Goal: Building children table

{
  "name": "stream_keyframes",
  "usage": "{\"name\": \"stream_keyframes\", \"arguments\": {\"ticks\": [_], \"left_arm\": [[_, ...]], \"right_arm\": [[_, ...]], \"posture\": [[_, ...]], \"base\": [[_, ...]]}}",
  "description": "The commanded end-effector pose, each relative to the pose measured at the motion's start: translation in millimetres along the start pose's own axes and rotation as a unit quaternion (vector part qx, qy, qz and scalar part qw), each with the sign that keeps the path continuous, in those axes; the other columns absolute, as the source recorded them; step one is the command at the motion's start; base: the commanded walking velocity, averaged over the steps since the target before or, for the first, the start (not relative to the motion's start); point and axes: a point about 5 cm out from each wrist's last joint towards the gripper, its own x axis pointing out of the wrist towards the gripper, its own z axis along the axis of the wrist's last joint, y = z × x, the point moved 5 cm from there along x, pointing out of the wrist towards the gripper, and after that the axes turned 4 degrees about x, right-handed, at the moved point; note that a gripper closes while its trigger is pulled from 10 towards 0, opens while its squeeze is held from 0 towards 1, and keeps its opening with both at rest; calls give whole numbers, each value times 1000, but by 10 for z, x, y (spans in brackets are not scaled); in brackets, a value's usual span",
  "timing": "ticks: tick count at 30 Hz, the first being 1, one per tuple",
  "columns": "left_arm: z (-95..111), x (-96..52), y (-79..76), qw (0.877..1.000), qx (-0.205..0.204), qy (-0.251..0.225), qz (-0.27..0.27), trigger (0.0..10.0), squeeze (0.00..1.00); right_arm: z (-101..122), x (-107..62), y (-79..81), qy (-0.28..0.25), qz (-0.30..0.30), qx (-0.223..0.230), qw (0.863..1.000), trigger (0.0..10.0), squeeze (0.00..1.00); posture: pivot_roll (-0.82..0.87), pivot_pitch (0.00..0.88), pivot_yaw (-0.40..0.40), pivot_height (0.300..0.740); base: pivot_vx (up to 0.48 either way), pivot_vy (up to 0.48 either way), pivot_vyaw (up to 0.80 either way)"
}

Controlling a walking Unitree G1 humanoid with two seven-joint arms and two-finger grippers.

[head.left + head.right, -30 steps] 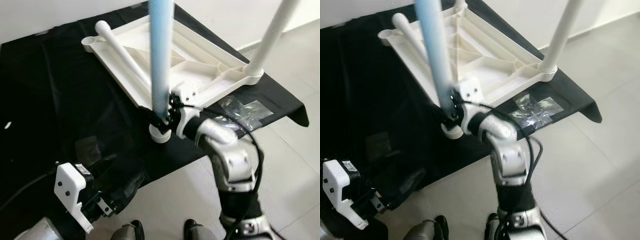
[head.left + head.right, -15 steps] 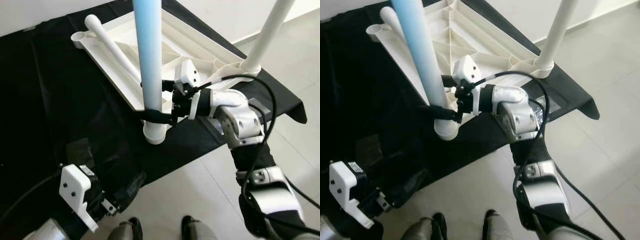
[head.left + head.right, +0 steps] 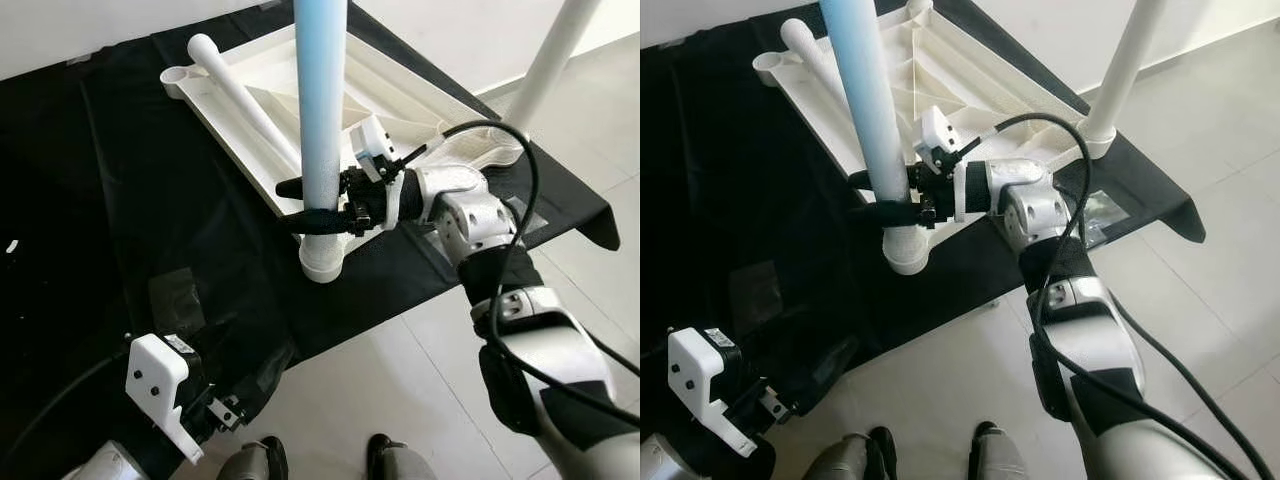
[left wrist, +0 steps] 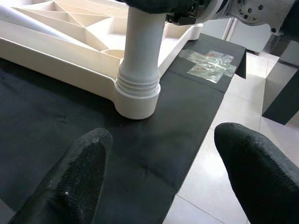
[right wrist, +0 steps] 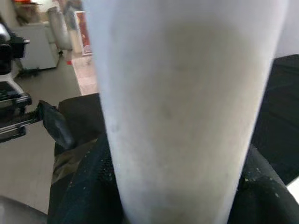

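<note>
A white table top [image 3: 400,100] lies upside down on a black cloth [image 3: 130,200]. A pale blue leg [image 3: 321,90] stands upright in the near corner socket [image 3: 322,262]. My right gripper [image 3: 312,205] is shut around this leg just above the socket; up close the blue leg [image 5: 182,93] sits between the black fingers [image 5: 81,186]. A white leg [image 3: 550,50] stands in the right corner. Another white leg [image 3: 240,95] lies across the far left of the top. My left gripper [image 4: 163,172] hangs low at the front left, open, with nothing between its fingers.
The cloth ends at a front edge [image 3: 360,335] with tiled floor [image 3: 400,400] below. A patch of clear tape [image 3: 1095,210] is stuck on the cloth at the right. My feet [image 3: 260,460] stand close to the cloth's edge.
My right wrist has rolled around the blue leg and risen a little, its white camera housing now on top. It opened around the leg and has clamped on it again. The head view has shifted slightly.
</note>
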Motion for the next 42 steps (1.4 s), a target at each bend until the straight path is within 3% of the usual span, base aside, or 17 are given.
{"name": "stream_keyframes", "arguments": {"ticks": [1,9,10,12,13,14,15,16,24,25,28,29,31,34,37,38,42], "left_arm": [[-58,-18,-5,1000,-3,9,6,10000,0],[-85,-2,18,1000,-1,10,19,10000,0],[-85,-1,23,1000,0,10,19,10000,0],[-85,-1,23,1000,0,10,19,10000,0],[-87,-1,27,1000,1,10,19,10000,0],[-84,6,37,1000,3,9,21,10000,0],[-82,11,44,1000,4,9,22,10000,0],[-86,14,52,1000,4,8,23,10000,0],[-105,46,66,1000,9,7,26,10000,0],[-102,43,77,1000,9,7,29,10000,0],[-99,41,96,999,11,6,34,10000,0],[-99,45,96,999,14,6,34,10000,0],[-100,50,95,999,17,6,32,10000,0],[-104,58,90,999,19,6,32,10000,0],[-104,60,87,999,19,6,33,10000,0],[-104,59,84,999,19,6,33,10000,0],[-102,54,78,999,20,6,35,10000,0]], "right_arm": [[-53,0,31,-6,15,13,1000,0,0],[-193,-78,-73,-52,-163,16,985,0,0],[-336,-40,-92,-34,-250,18,967,0,0],[-336,-40,-92,-34,-250,18,967,0,0],[-517,-146,-148,-6,-413,24,910,0,0],[-691,-162,49,16,-497,33,867,0,0],[-762,-213,206,27,-550,42,834,0,0],[-821,-164,290,27,-561,64,825,0,0],[-712,122,232,8,-526,62,848,0,0],[-695,156,233,8,-517,61,854,10000,0],[-609,219,255,-1,-498,61,865,10000,0],[-499,242,240,-20,-470,57,880,10000,1000],[-414,251,249,-31,-457,55,887,10000,1000],[-143,312,254,-59,-345,25,936,10000,1000],[-61,289,263,-43,-264,-7,963,10000,1000],[-67,237,243,-3,-217,-55,975,10000,149],[-102,96,208,69,-128,-112,983,10000,0]], "posture": [[52,301,29,740],[28,309,25,740],[19,315,22,740],[19,315,22,740],[9,320,27,740],[7,323,35,740],[7,323,35,740],[-12,323,47,740],[6,304,35,740],[12,306,38,740],[29,304,40,740],[33,303,41,740],[39,301,42,740],[44,299,41,740],[50,299,38,740],[50,299,37,740],[56,301,38,740]], "base": [[0,0,0],[0,0,0],[0,0,0],[0,0,0],[0,0,0],[0,0,0],[0,0,0],[0,0,0],[0,0,0],[0,0,0],[0,0,0],[0,0,0],[0,0,0],[0,0,0],[0,0,0],[0,0,0],[0,0,0]]}}
